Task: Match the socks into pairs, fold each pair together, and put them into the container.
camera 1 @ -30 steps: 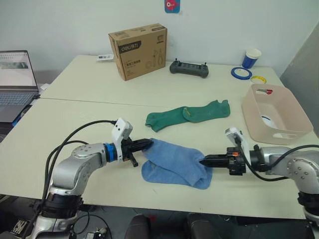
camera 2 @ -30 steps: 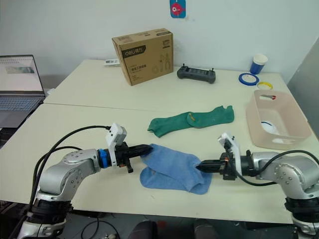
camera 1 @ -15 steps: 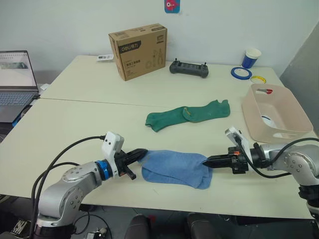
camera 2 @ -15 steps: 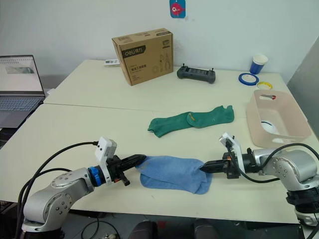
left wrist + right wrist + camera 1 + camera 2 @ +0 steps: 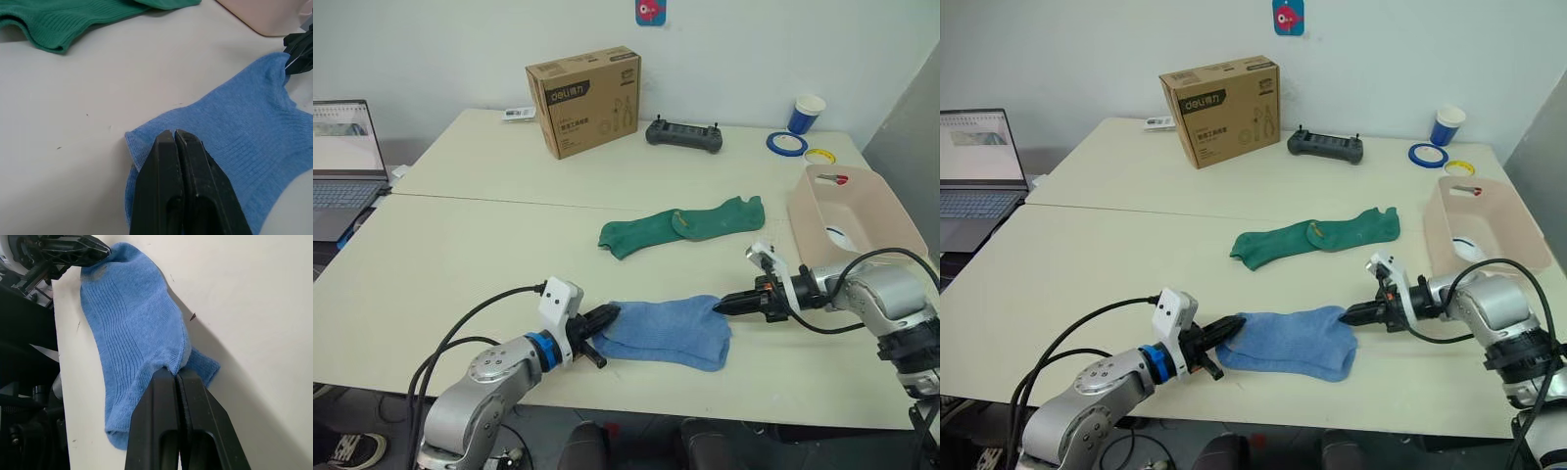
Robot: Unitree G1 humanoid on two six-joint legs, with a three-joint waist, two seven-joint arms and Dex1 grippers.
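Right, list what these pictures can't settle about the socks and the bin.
- Blue socks: in the head views, whether one or two lie stacked cannot be told; the top layer hides what is under it.
- Bin: its near wall hides part of the inside; a white patch shows, too small to tell what it is.
- Green socks: they overlap, so the join is unclear.
- Left hand covers the blue edge it pinches; right hand likewise.

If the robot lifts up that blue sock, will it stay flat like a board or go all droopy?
Probably droopy. The blue sock is soft ribbed knit that bunches where the right gripper pinches it. It looks thin and light. Held also by the left gripper, its middle would likely sag.
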